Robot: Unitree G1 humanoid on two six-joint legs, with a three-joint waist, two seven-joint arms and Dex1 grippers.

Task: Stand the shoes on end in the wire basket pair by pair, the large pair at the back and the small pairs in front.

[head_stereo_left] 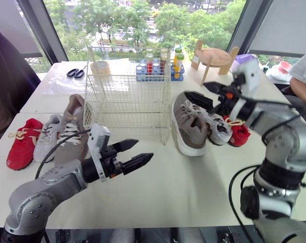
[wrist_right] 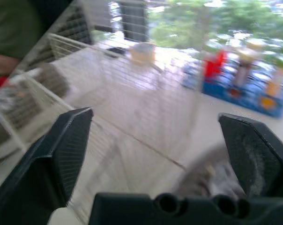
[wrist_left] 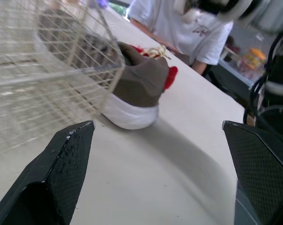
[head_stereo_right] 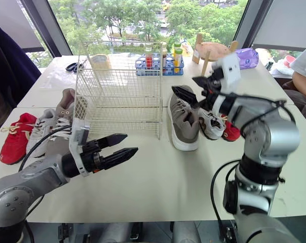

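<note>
Looking down on a broad white bench. Seeing, at its middle toward the far side, a cream wire basket sitting upright. Finding one large grey lace-up shoe with a white sole lying flat just right of the basket, and its large grey mate lying flat just left of it, both outside the wire. Noting a small grey-and-white sneaker resting against the right-hand large shoe, with a small red shoe touching it farther right. Noting on the left another small grey-and-white sneaker just beside the left large shoe, and a second small red shoe lying leftmost in that row. Holding the left pincer spread wide, low over the near bench in front of the basket, gripping nothing. Holding the right pincer spread too, over the far end of the right-hand large shoe; touching it or not, cannot tell. Spotting black-handled scissors lying on the far left of the bench.
</note>
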